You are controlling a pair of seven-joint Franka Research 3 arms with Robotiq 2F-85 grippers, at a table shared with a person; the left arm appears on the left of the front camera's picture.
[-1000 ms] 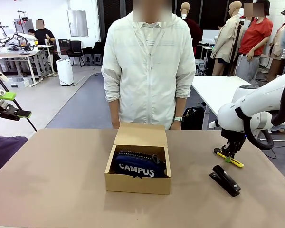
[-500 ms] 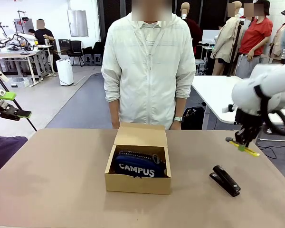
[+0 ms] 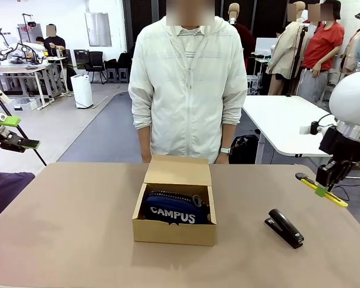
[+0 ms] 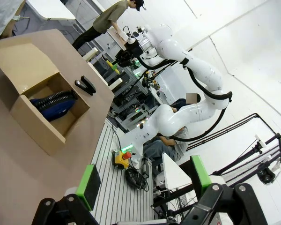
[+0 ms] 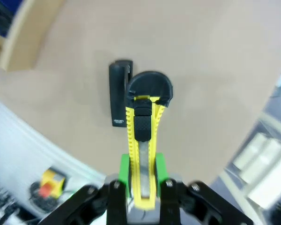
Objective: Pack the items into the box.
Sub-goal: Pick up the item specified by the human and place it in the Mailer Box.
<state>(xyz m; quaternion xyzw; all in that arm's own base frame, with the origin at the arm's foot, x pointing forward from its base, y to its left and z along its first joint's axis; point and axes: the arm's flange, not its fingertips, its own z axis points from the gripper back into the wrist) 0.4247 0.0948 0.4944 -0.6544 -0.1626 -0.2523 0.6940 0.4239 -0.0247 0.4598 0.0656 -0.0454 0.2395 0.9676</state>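
Brown cardboard forms the small box [image 3: 174, 231] at the middle of the tan worktop [image 3: 66, 228], its hinged lid flap standing open toward the person in a pale zipped jacket [image 3: 189, 90] at the far edge. Inside it lies the navy zippered fabric pouch [image 3: 173, 211], with its white "CAMPUS" lettering facing the near side.

The right hand [image 3: 322, 185] hangs in the air above the worktop's right end, well apart from the box. Its fingers are closed on the slim yellow-and-black utility knife [image 3: 338, 200], which slants down to the right, clear of the surface. In the right wrist view the green pads clamp the knife's yellow body from both sides.

A black stapler [image 3: 284, 227] lies on the worktop below and to the left of the knife, between it and the box.

The left hand [image 3: 18, 132] sits raised beyond the worktop's left edge, fingers spread wide and holding nothing.
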